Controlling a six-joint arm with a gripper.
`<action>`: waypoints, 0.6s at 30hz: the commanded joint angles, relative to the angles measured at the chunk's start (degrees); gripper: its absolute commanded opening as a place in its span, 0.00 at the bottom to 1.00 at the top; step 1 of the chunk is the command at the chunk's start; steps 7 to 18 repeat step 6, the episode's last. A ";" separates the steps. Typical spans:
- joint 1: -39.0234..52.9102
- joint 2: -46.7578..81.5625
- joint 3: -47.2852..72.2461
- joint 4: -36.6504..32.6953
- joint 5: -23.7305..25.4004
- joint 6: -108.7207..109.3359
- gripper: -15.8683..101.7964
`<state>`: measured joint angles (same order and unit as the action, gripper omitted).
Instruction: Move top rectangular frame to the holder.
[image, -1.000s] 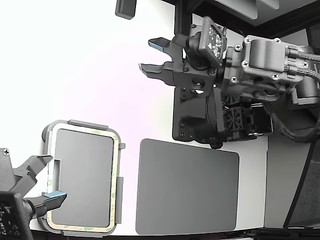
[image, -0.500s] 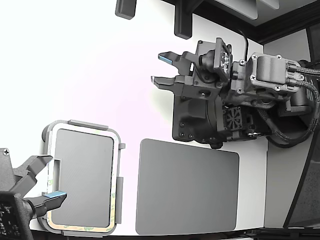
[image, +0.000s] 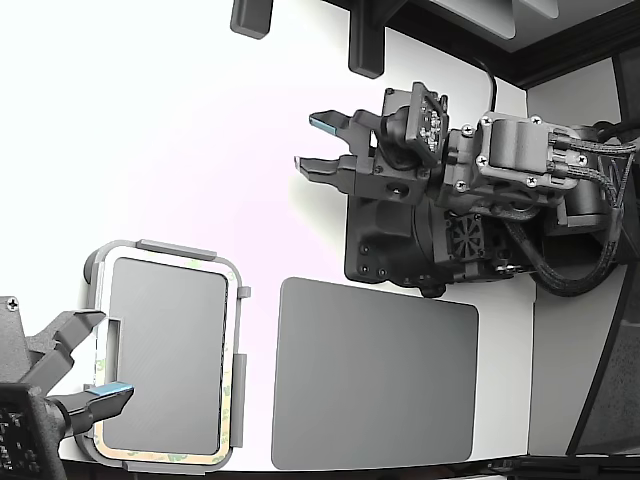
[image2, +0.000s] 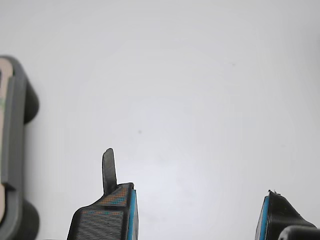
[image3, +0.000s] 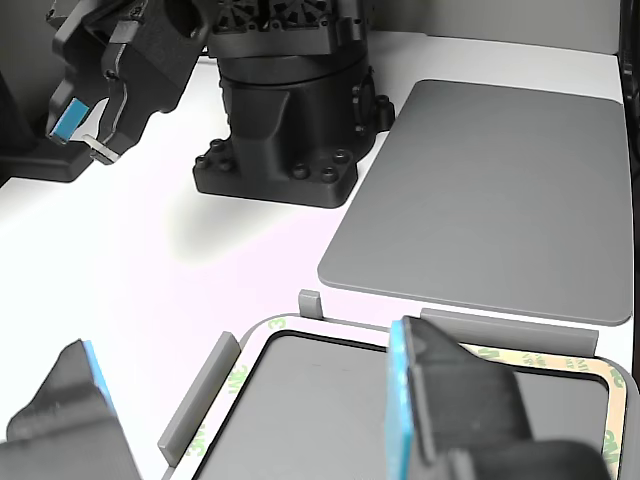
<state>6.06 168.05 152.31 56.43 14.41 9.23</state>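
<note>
White table (image: 180, 120): bare surface under the arm. Dark grey mat (image: 375, 375) lies flat, beside the holder (image: 165, 250) at the exterior view's lower left. The top rectangular frame (image: 232, 400) sits inside the holder, within its raised tabs. Gripper (image: 312, 142) hangs above the table, well apart from the holder, jaws spread and holding nothing.

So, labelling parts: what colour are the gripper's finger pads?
Bright blue pads, clearest in the wrist view.
</note>
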 joint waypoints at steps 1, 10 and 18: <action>-0.53 1.32 -1.14 -0.44 0.00 -0.09 0.98; -0.53 1.32 -1.14 -0.44 0.00 -0.09 0.98; -0.53 1.32 -1.14 -0.44 0.00 -0.09 0.98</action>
